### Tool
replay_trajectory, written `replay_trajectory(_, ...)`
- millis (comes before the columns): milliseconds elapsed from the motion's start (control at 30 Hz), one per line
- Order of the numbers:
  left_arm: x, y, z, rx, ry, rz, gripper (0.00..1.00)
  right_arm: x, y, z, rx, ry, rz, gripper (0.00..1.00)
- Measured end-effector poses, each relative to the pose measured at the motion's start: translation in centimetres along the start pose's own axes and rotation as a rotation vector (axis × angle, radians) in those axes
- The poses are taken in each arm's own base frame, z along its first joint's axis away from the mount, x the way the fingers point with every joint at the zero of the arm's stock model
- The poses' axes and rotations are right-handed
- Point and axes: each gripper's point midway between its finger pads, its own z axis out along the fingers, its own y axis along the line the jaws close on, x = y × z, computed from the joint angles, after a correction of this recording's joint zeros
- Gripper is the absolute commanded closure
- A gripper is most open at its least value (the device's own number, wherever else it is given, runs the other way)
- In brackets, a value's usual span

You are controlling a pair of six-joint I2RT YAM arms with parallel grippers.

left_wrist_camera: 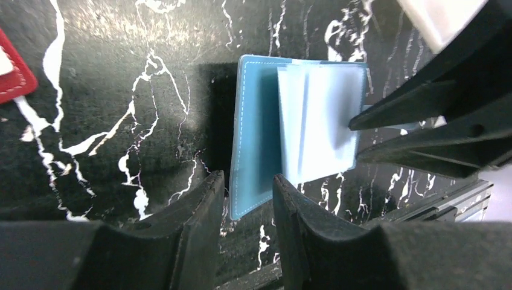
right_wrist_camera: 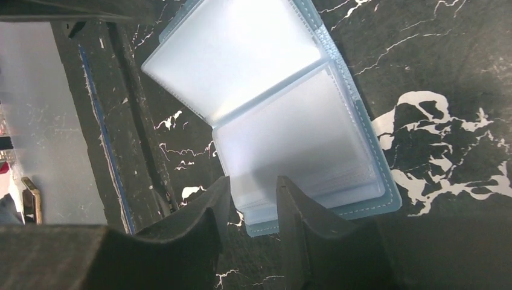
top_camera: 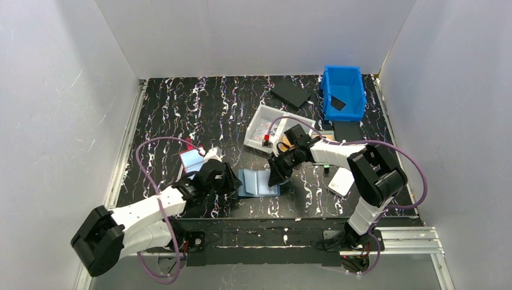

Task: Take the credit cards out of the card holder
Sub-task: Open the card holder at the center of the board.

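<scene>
The light-blue card holder (top_camera: 258, 182) lies open near the table's front edge, between my two grippers. In the left wrist view its blue cover (left_wrist_camera: 256, 139) lies flat and the frosted clear pockets (left_wrist_camera: 320, 121) are raised over it. My left gripper (left_wrist_camera: 249, 187) is open, its fingers either side of the cover's near corner. My right gripper (right_wrist_camera: 252, 187) is open, and the corner of the clear pocket stack (right_wrist_camera: 302, 151) lies in its gap. Its fingertips (left_wrist_camera: 356, 125) touch the pockets' edge. I cannot tell credit cards from the frosted pockets.
A red-edged holder (top_camera: 193, 160) lies left of the left gripper. Behind stand a clear tray (top_camera: 275, 124) with small items, a blue bin (top_camera: 343, 90) and a black flat piece (top_camera: 291, 93). A white flat piece (top_camera: 341, 181) lies right of the right gripper. Grey walls enclose the table.
</scene>
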Motion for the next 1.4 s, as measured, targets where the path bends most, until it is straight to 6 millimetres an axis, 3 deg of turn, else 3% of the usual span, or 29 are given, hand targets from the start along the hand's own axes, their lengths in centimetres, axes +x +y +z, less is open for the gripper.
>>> replay_trajectory(133,-1.2,-1.1,-2.1,0.062,-0.045,0.046,0.54,-0.1,-0.2,-0.4,-0.011,-0.014,-0.006,0.53)
replay_trajectory(233,-0.8,-3.1,-2.6,0.169,-0.012,0.07,0.57,-0.3,-0.9,-1.1,-0.01,-0.033,0.008,0.53)
replay_trajectory(433,1.2,-7.6,-0.1,0.284,0.149,0.099,0.59,-0.4,-0.9,-1.3,-0.02,-0.043,0.021,0.53)
replay_trajectory(533,2.0,-8.1,1.6,0.273,0.191,0.11,0.6,-0.4,-1.0,-1.4,-0.016,-0.045,0.036,0.53)
replay_trajectory(633,2.3,-7.9,1.9,0.263,0.201,0.115,0.6,-0.3,-1.1,-1.3,-0.016,-0.04,0.047,0.54)
replay_trajectory(767,1.1,-9.1,0.4,0.318,0.148,0.123,0.59,0.1,-1.3,-1.0,-0.018,-0.029,0.074,0.56)
replay_trajectory(933,-1.1,-11.6,-3.0,0.437,0.05,0.126,0.59,0.1,-1.0,-0.9,-0.045,-0.031,0.085,0.63)
replay_trajectory(1000,-1.0,-11.9,-3.7,0.46,0.042,0.135,0.59,0.0,-0.7,-0.9,-0.059,-0.036,0.084,0.66)
replay_trajectory(1167,1.3,-12.2,-4.3,0.486,0.083,0.193,0.59,-0.2,0.3,-0.6,-0.104,-0.046,0.072,0.68)
replay_trajectory(1400,4.2,-11.0,-4.3,0.47,0.132,0.25,0.59,-0.3,1.5,0.0,-0.139,-0.037,0.044,0.67)
